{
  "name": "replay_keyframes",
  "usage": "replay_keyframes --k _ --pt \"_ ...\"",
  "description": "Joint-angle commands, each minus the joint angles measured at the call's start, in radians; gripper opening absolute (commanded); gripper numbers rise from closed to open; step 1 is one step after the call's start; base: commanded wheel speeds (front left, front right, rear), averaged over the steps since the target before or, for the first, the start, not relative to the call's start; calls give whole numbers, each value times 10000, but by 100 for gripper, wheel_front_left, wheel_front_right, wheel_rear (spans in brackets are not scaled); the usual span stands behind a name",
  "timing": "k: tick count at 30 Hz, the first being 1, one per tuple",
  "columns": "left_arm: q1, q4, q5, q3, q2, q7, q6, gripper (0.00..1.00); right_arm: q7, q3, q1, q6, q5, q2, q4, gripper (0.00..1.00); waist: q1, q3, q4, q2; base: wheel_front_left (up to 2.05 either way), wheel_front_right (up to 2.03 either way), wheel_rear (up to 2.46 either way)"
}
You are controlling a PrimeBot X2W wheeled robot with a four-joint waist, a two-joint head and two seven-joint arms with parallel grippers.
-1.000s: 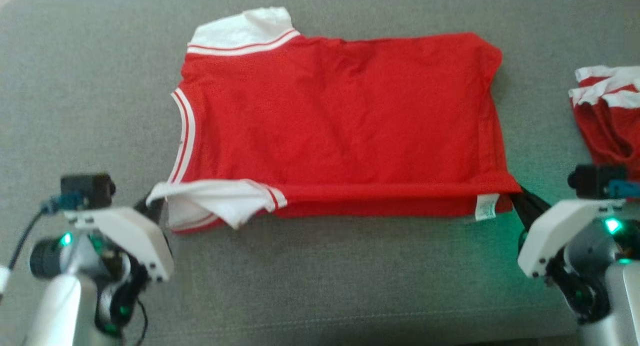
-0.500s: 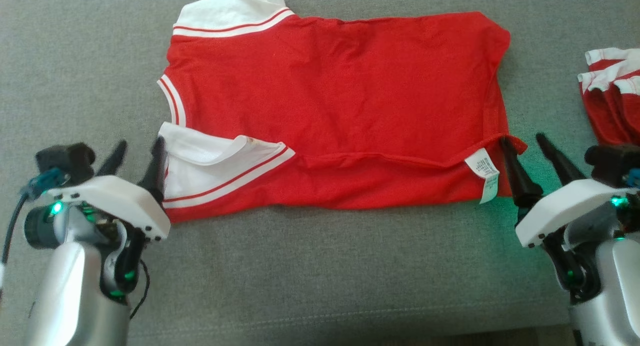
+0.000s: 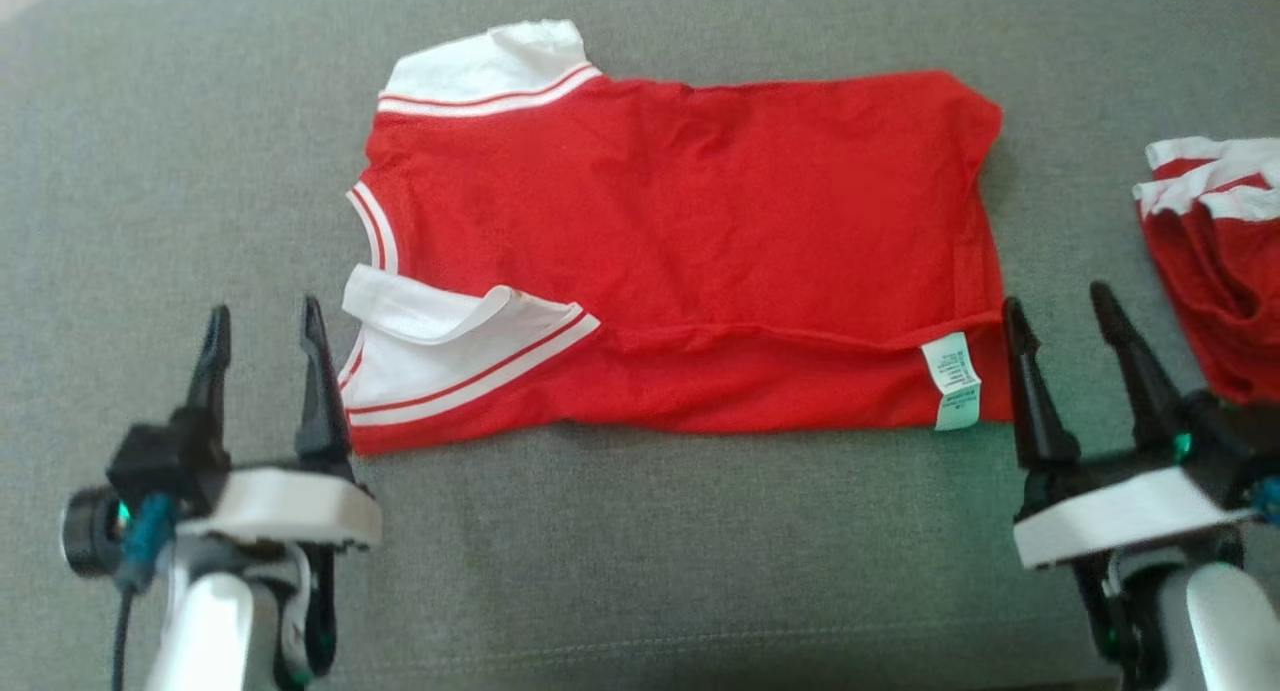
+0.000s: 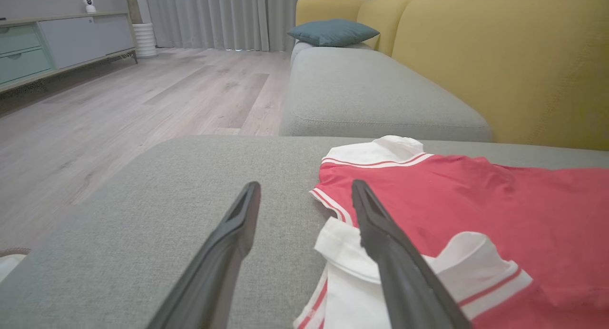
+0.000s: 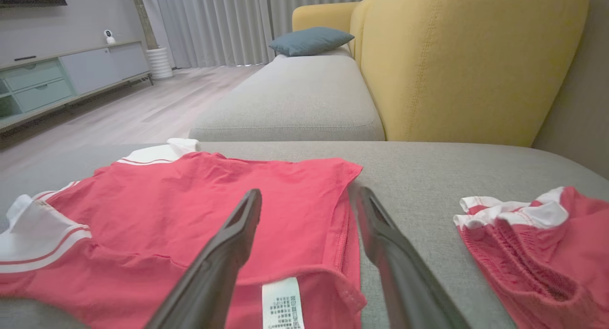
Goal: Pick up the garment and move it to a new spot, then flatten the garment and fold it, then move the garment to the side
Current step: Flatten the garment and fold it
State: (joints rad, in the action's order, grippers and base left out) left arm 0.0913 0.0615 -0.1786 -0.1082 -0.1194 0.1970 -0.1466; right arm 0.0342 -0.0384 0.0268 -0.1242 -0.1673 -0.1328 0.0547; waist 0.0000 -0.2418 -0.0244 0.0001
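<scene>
left gripper (image 3: 263, 308) and right gripper (image 3: 1056, 297) spread, empty | garment (image 3: 680, 241) half-folded on cushion (image 3: 650, 551) | risk: my next grab snags loose sleeve (image 3: 450, 356), dragging fold open

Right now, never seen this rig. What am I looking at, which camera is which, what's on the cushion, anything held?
It's a wheeled robot with two arms, each ending in a two-fingered gripper. The top-down picture comes from its head camera: left gripper lower left, right gripper lower right. The other two come from wrist cameras that look along each gripper's own dark fingers. On the grey cushion lies a red shirt with white trim, its near edge folded over. A second red garment sits bunched to the right. Both grippers are open, one at each end of the shirt, holding nothing.
</scene>
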Motion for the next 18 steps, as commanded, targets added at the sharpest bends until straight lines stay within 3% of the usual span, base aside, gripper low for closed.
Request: replay_keyframes --k 1,18 --pt "21 -406 68 299 -84 120 -77 100 85 -193 -12 -65 33 -35 438 100 0 152 -29 -1 0 0 0" --pt "-751 -414 162 -228 -78 135 -45 100 -356 -73 -745 -65 -84 280 765 100 0 497 13 -1 0 0 0"
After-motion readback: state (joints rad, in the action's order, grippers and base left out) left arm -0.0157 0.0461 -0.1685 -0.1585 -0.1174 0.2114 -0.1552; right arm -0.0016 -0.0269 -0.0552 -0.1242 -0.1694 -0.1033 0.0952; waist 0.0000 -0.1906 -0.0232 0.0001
